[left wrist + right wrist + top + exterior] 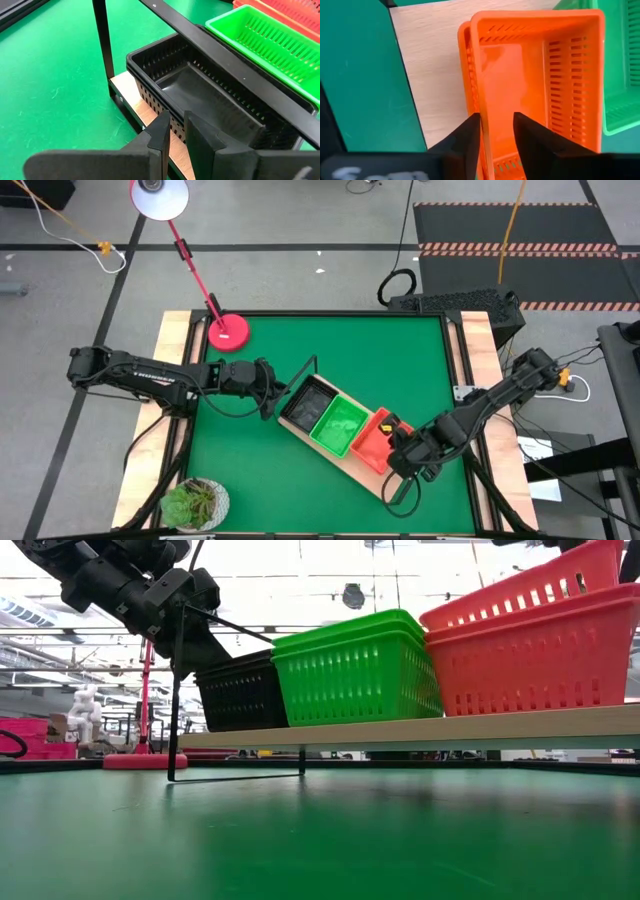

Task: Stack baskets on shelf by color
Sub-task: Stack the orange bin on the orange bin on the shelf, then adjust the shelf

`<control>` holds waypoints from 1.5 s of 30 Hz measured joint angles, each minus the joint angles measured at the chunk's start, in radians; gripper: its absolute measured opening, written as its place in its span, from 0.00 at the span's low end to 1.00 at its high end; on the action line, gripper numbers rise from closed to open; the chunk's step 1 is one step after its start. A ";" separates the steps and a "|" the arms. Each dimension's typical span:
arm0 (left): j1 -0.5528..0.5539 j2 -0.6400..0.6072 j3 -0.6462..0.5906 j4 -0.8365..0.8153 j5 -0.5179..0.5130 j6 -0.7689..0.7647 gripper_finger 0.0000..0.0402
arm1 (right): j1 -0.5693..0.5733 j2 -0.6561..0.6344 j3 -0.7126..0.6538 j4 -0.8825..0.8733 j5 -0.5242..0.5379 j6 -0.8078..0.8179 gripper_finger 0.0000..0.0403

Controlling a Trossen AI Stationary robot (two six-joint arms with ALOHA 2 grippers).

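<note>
The shelf (345,463) lies diagonally on the green table mat (390,370), carrying three basket stacks in a row: black baskets (306,406), green baskets (339,426) and red-orange baskets (373,439). The right gripper (496,131) is positioned over the red-orange end of the shelf. Its two fingers straddle the near wall of the top red-orange basket (540,75), one finger outside the wall and one inside; the jaws stand slightly apart, and whether they press the wall cannot be told. This top basket sits tilted and offset inside the basket below it, as the low view shows (520,595). The green stack (620,65) is just beside the red-orange stack, on the side away from the bare board (432,65). The left gripper (175,132) is located at the opposite end of the shelf, just beside the black stack (200,95) and the black wire end frame (102,45). Its fingers are nearly together with a narrow gap and hold nothing visible.
</note>
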 joint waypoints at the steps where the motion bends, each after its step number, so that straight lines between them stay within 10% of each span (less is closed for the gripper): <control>1: 0.000 0.000 0.000 0.000 0.000 0.000 0.14 | 0.000 -0.005 0.000 0.001 -0.010 0.006 0.29; 17: 0.000 0.001 0.000 0.025 0.010 0.014 0.14 | 0.008 -0.179 0.000 0.177 0.044 0.271 0.29; 35: 0.097 0.004 0.000 -0.035 0.057 0.161 0.14 | 0.129 -0.199 -0.002 0.393 0.402 0.098 0.23; 45: 0.100 0.104 0.002 0.068 0.126 0.170 0.14 | 0.145 -0.199 -0.013 0.438 0.430 0.085 0.23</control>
